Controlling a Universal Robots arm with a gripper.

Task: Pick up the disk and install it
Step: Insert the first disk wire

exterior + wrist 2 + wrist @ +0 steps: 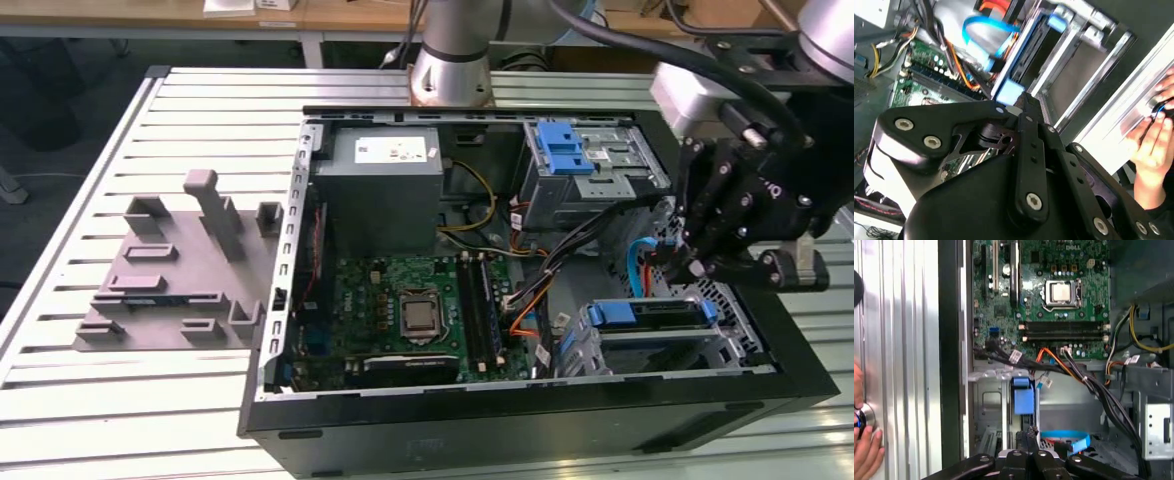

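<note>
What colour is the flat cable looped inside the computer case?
Light blue; the flat cable shows best in the first wrist view.

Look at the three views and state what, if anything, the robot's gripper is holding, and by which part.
It is holding nothing. The gripper hangs over the drive bay inside the open computer case, and its closed fingertips show in the wrist views, with nothing between them.

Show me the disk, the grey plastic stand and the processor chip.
disk (654,313): exterior view, its upper face.
grey stand (160,300): exterior view, its flat base.
processor (418,314): exterior view, middle of its metal lid.
</note>
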